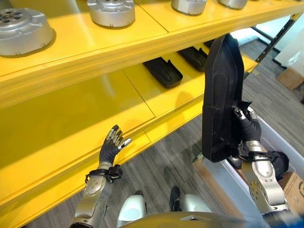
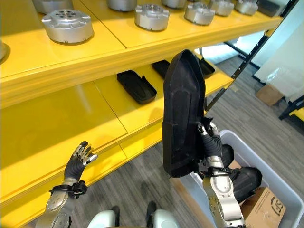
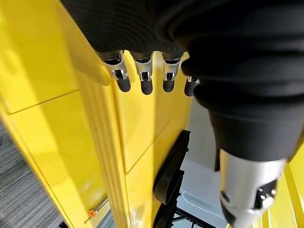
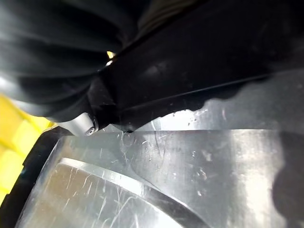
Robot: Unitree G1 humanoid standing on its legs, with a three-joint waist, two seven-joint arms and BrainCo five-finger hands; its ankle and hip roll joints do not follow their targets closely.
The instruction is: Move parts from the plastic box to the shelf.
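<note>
Left eye view: right hand [image 1: 244, 118] grips the long black part [image 1: 222, 95] upright at three o'clock, above the plastic box [image 1: 285, 147]. Right eye view: left hand [image 2: 78, 159], fingers relaxed apart, at seven o'clock by the yellow shelf [image 2: 61, 133]; another black part [image 2: 137, 86] lies behind. Left wrist view: fingers [image 3: 144, 78] straight over the shelf.

This looks like a factory or warehouse parts store. A long yellow steel shelf [image 1: 95, 109] carries rows of machined metal housings [image 2: 67, 26] and black moulded parts [image 1: 163, 72], above grey carpet-tile flooring [image 1: 156, 171]. Cardboard boxes [image 2: 266, 209] stand beside a plastic box [image 2: 280, 185].
</note>
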